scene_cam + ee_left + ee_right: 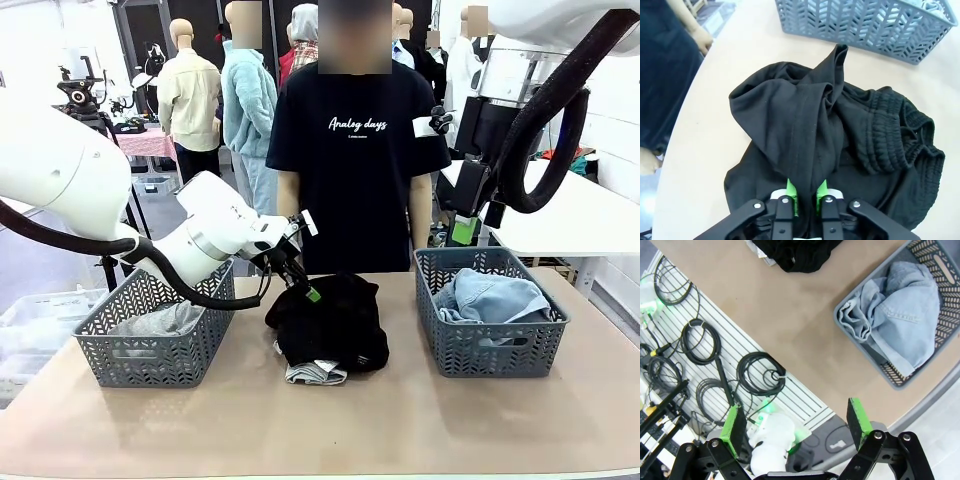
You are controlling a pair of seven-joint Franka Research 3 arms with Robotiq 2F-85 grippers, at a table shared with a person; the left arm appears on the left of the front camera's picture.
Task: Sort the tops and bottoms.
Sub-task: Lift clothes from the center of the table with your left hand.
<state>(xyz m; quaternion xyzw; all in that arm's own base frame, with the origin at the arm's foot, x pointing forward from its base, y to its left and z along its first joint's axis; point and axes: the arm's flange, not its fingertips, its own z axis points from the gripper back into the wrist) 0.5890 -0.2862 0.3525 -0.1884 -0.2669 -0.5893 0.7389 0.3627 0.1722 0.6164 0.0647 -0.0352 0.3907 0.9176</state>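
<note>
Two grey baskets stand on the table (400,430), the left basket (150,358) and the right basket (490,352), well apart. Between them lies one black heap (335,325); I cannot tell whether it is one garment or several. One grey-white garment (315,373) pokes out from under its near edge. One grey garment (160,322) lies in the left basket and one light blue denim garment (495,298) in the right one. One person (350,150) in a black T-shirt stands at the far side.

Of the two arms, the left pincer (305,290) is down on the far left part of the heap. The right pincer (467,228) hangs high above the right basket.

Seen from the left wrist, the left pincer (806,192) is clenched on a raised fold of the black heap (805,125), green pads pressing the cloth from both sides. That view also shows a gathered elastic waistband (885,130) on the heap, which the front view does not show.

From the right wrist, the right pincer (797,422) is released, pads wide apart with nothing between them. It looks down on the denim garment (900,315) and on coiled cables (700,345) beside the table.
</note>
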